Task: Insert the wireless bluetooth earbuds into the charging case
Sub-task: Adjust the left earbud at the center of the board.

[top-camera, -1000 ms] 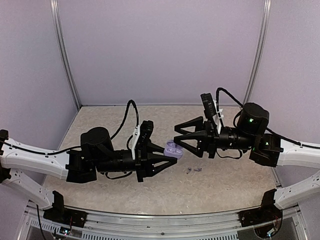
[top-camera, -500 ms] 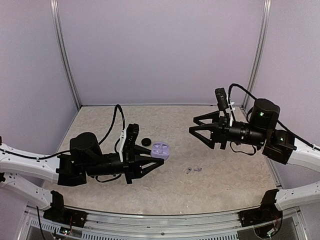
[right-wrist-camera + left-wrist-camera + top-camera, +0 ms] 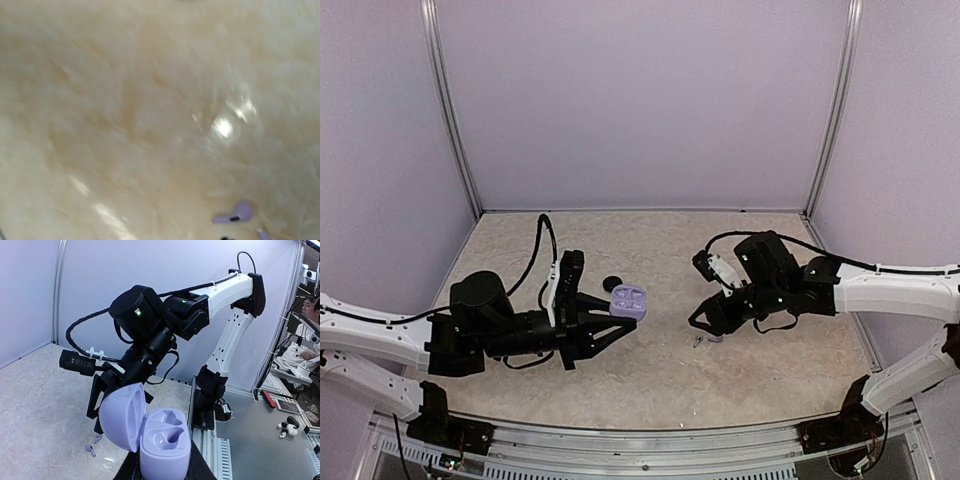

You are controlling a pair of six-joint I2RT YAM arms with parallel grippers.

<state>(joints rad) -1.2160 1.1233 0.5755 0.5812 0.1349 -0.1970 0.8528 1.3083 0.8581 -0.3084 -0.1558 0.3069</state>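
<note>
My left gripper (image 3: 624, 311) is shut on the base of the charging case (image 3: 629, 299), holding it above the table. In the left wrist view the case (image 3: 165, 442) stands open, lid (image 3: 121, 415) swung left, and both hollows are empty. The two earbuds (image 3: 706, 340) lie side by side on the table. My right gripper (image 3: 700, 324) hangs just above them, tilted down, holding nothing; one spread finger (image 3: 94, 399) shows beyond the lid. The blurred right wrist view shows no fingers, one earbud (image 3: 234, 213) at the lower right and the tip of the other (image 3: 262, 233).
A black round disc (image 3: 613, 284) lies on the table just behind the held case. Walls close the table at the back and both sides. A metal rail (image 3: 640, 438) runs along the near edge.
My left arm has drawn back to the left, carrying the open case away from the right gripper. My right arm has swung back, then dropped low over the two earbuds.
</note>
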